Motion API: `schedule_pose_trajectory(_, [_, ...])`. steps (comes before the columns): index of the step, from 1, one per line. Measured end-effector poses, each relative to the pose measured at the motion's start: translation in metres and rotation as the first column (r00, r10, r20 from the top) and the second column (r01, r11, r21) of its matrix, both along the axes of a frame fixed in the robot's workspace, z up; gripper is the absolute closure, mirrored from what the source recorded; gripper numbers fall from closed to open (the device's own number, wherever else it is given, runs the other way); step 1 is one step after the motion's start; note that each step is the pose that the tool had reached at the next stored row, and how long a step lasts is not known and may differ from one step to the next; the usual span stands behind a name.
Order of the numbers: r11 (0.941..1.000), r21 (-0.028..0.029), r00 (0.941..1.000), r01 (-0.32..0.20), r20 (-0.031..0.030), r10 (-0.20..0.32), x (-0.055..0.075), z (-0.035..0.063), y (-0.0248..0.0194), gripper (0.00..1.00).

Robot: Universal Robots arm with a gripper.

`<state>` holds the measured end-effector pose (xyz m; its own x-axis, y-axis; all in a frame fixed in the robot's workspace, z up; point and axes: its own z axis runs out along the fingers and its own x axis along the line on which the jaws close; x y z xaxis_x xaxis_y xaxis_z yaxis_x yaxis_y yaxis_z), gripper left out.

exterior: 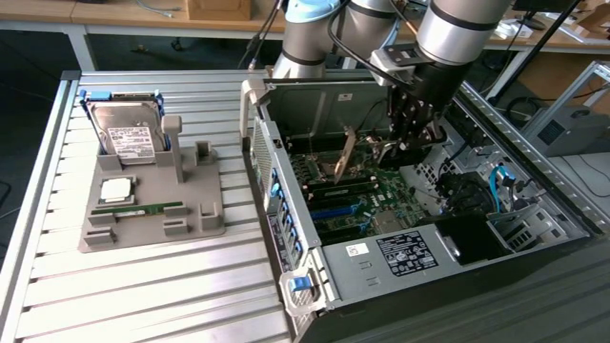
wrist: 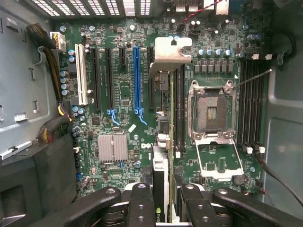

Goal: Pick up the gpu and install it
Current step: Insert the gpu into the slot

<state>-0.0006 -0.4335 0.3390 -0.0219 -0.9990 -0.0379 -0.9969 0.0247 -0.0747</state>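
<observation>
black fingers (wrist: 141, 205) clamping thin olive-tan gpu card with silver end bracket (exterior: 345, 151). card hanging tilted inside open grey metal pc case (exterior: 315, 107), over green motherboard (wrist: 118, 94).

risk imo: card going down crooked, edge jamming, or bracket scraping silver cpu socket (wrist: 210, 111) just beside.

exterior view high, angled down over table (exterior: 143, 286) and open case (exterior: 315, 107), wrist view close, facing motherboard (wrist: 118, 94) square-on, motherboard shared
</observation>
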Motion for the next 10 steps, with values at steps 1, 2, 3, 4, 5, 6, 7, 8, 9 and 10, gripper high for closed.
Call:
schedule_pose_trajectory(1, [1.0000, 0.0001, 1.0000, 0.000, 0.0000, 0.000, -0.0001, -0.0004, -0.0001, 0.73])
schedule_pose_trajectory(2, [1.0000, 0.0000, 1.0000, 0.000, 0.0000, 0.000, -0.0003, -0.0006, -0.0002, 0.73])
schedule_pose_trajectory(3, [1.0000, 0.0000, 1.0000, 0.000, 0.0000, 0.000, -0.0003, -0.0009, -0.0003, 0.73])
schedule_pose_trajectory(4, [1.0000, 0.0001, 1.0000, 0.000, 0.0000, 0.000, -0.0003, -0.0012, -0.0003, 0.73])
schedule_pose_trajectory(5, [1.0000, 0.0002, 1.0000, 0.000, 0.0000, 0.000, -0.0004, -0.0015, -0.0003, 0.73])
schedule_pose_trajectory(6, [1.0000, 0.0002, 1.0000, 0.000, 0.0001, 0.000, -0.0005, -0.0019, -0.0004, 0.73])
schedule_pose_trajectory(7, [1.0000, 0.0001, 1.0000, 0.000, 0.0000, 0.000, -0.0006, -0.0024, -0.0005, 0.73])
schedule_pose_trajectory(8, [1.0000, 0.0001, 1.0000, 0.000, 0.0000, 0.000, -0.0007, -0.0027, -0.0005, 0.73])
schedule_pose_trajectory(9, [1.0000, 0.0000, 1.0000, 0.000, 0.0000, 0.000, -0.0010, -0.0031, -0.0007, 0.73])
schedule_pose_trajectory(10, [1.0000, 0.0001, 1.0000, 0.000, 0.0000, 0.000, -0.0012, -0.0035, -0.0007, 0.73])
